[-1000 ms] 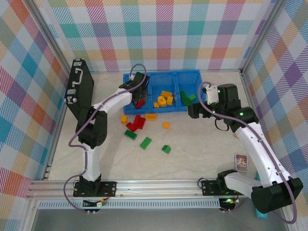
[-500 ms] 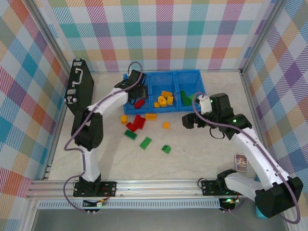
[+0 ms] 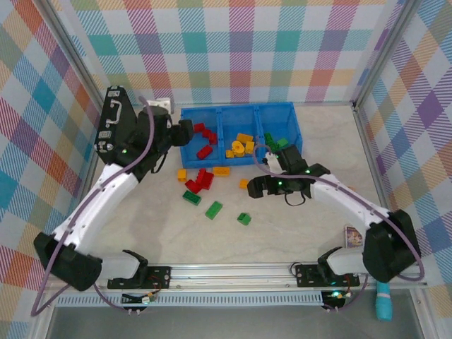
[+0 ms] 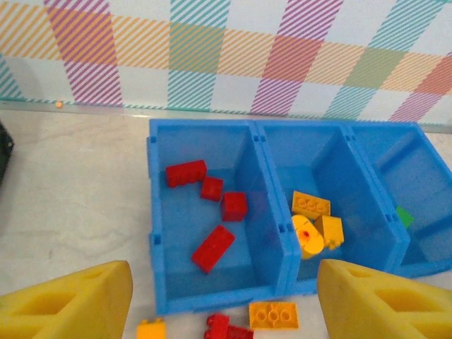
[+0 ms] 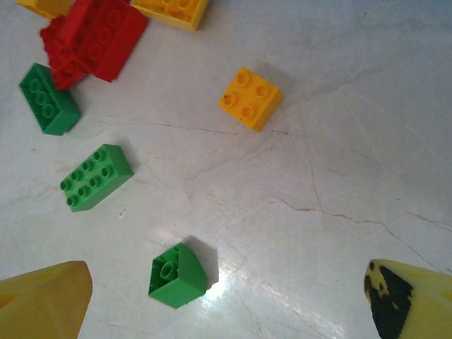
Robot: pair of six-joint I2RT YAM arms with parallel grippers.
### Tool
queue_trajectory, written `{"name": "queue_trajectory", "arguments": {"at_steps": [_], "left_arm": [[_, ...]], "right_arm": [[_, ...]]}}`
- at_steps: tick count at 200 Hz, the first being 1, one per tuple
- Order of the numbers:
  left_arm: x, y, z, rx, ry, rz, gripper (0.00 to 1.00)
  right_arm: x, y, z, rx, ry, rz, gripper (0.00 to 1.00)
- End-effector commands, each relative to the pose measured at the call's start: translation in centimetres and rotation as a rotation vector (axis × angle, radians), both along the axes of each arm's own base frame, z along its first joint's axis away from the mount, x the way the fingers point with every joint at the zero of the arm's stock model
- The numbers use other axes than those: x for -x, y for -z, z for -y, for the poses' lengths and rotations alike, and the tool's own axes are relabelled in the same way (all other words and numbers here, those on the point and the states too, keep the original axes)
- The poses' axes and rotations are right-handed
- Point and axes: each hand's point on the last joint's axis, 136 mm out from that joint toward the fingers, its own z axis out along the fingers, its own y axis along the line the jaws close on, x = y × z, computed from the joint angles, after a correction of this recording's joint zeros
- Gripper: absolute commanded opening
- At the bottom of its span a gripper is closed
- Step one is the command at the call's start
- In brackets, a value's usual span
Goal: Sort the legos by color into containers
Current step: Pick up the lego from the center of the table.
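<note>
The left gripper (image 3: 185, 129), fingers apart and empty, is hovering beside the blue bin (image 3: 236, 107) near the table's far edge. The right gripper (image 3: 253, 187), spread wide, is hanging over loose legos (image 5: 178, 275) mid-table. 4 red legos (image 4: 212, 248) are lying in the bin's left compartment.

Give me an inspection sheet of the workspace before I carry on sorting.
Surface: pale marbled table, no spills seen.
Job's things: blue bin holds red bricks in the left compartment, yellow-orange bricks in the middle, green bricks in the right; loose bricks of all three colours lie on the table in front of it.
Clutter: black case by the left wall; small card near the right arm's base.
Grippers: left gripper open, empty, facing the bin; right gripper open, empty, above the loose bricks, a green brick nearest.
Cables: purple cables follow both arms.
Surroundings: plaid walls, metal frame rail.
</note>
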Motion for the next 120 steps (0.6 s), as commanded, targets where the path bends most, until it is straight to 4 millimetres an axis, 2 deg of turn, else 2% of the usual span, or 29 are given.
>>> {"name": "queue_trajectory", "arguments": {"at_steps": [1, 19, 47, 91, 120], "left_arm": [[3.3, 0.3, -2.2, -0.061, -0.008, -0.025, 0.71], [5.4, 0.1, -3.1, -0.087, 0.013, -0.017, 0.72], [7.6, 1.0, -3.7, -0.13, 0.057, -0.025, 0.72], [9.2, 1.9, -2.8, -0.139, 0.164, -0.009, 0.74], [9.7, 1.5, -2.8, -0.12, 0.174, 0.022, 0.75]], "right_arm": [[-2.3, -0.7, -1.8, -0.032, 0.076, 0.028, 0.99], [-3.5, 0.1, -2.5, -0.031, 0.136, 0.006, 0.99], [-4.7, 1.7, -4.1, 0.008, 0.164, -0.031, 0.99], [-5.9, 4.8, -5.8, 0.088, 0.19, -0.083, 0.99], [-6.3, 5.7, -6.6, 0.125, 0.197, -0.072, 0.99]]}}
